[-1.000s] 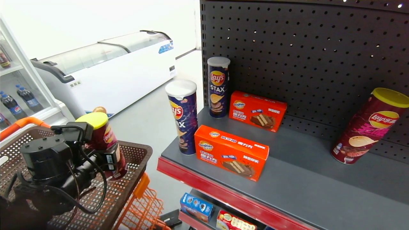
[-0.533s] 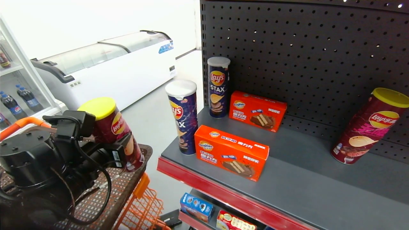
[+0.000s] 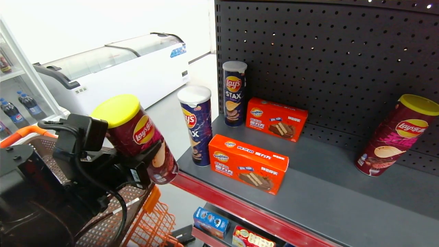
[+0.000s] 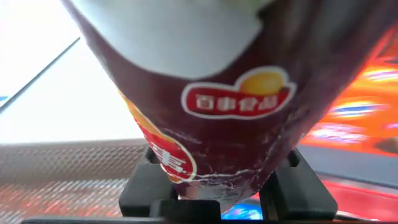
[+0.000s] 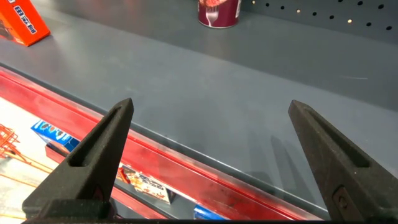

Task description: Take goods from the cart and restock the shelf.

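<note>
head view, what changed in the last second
The left gripper, shut on the yellow-lidded maroon can, carried it up out of the cart and toward the shelf. The blue cans, orange boxes and other maroon can on the shelf stayed put.

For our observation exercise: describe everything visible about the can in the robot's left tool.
The can is a maroon, cardboard-looking tube with a yellow lid, logo and chip picture. Lid on, it tilts, top away from the shelf, clamped low by the left tool above the cart's edge.
</note>
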You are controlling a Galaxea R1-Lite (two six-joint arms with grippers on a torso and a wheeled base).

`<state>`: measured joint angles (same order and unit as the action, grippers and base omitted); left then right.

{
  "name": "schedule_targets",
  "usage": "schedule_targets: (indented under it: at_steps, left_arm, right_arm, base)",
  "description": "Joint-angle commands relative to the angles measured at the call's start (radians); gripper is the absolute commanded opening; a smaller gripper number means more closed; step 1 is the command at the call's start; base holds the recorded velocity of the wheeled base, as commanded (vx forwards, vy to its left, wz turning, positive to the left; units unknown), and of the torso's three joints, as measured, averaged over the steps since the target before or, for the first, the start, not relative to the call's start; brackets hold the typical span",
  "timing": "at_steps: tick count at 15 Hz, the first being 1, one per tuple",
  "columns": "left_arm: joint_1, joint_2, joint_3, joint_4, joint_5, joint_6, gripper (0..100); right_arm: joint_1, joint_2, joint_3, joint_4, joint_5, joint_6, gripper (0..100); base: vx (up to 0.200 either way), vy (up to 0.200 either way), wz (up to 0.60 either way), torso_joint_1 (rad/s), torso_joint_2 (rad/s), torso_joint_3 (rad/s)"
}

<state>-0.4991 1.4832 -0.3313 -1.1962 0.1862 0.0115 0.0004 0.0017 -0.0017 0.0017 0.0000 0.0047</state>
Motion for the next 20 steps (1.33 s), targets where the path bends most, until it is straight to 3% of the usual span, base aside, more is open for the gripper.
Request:
schedule_targets:
  at_steps: [1, 3, 6, 11, 14, 15, 19, 20]
  left_arm:
    - [-0.071, -0.021, -0.011, 0.006, -0.007, -0.001, 0]
    - [-0.133, -0.037, -0.006, 0.015, -0.060, -0.004, 0]
    - [-0.139, -0.050, -0.008, 0.017, -0.232, -0.004, 0]
    - [-0.176, -0.116, -0.023, 0.121, -0.260, -0.001, 0]
    - [-0.174, -0.141, -0.032, 0.217, -0.349, 0.001, 0]
    - [-0.174, -0.141, -0.032, 0.217, -0.349, 0.001, 0]
    - [-0.173, -0.161, -0.058, 0.265, -0.493, 0.012, 0]
    - [-0.174, -0.162, -0.061, 0.302, -0.499, 0.033, 0]
  right_arm:
    - [0.001, 0.000, 0.000, 0.000, 0.000, 0.000, 100]
    - [0.001, 0.000, 0.000, 0.000, 0.000, 0.000, 100]
    - [0.001, 0.000, 0.000, 0.000, 0.000, 0.000, 100]
    - [0.001, 0.000, 0.000, 0.000, 0.000, 0.000, 100]
    - [0.001, 0.000, 0.000, 0.000, 0.000, 0.000, 100]
    - [0.001, 0.000, 0.000, 0.000, 0.000, 0.000, 100]
    - [0.001, 0.000, 0.000, 0.000, 0.000, 0.000, 100]
    - [0.001, 0.000, 0.000, 0.000, 0.000, -0.002, 100]
  base:
    - [0.000, 0.000, 0.00, 0.000, 0.00, 0.000]
    - [0.000, 0.000, 0.00, 0.000, 0.00, 0.000]
    - [0.000, 0.000, 0.00, 0.000, 0.00, 0.000]
    - [0.000, 0.000, 0.00, 0.000, 0.00, 0.000]
    - [0.000, 0.000, 0.00, 0.000, 0.00, 0.000]
    - [0.000, 0.000, 0.00, 0.000, 0.00, 0.000]
    - [0.000, 0.000, 0.00, 0.000, 0.00, 0.000]
    - [0.000, 0.000, 0.00, 0.000, 0.00, 0.000]
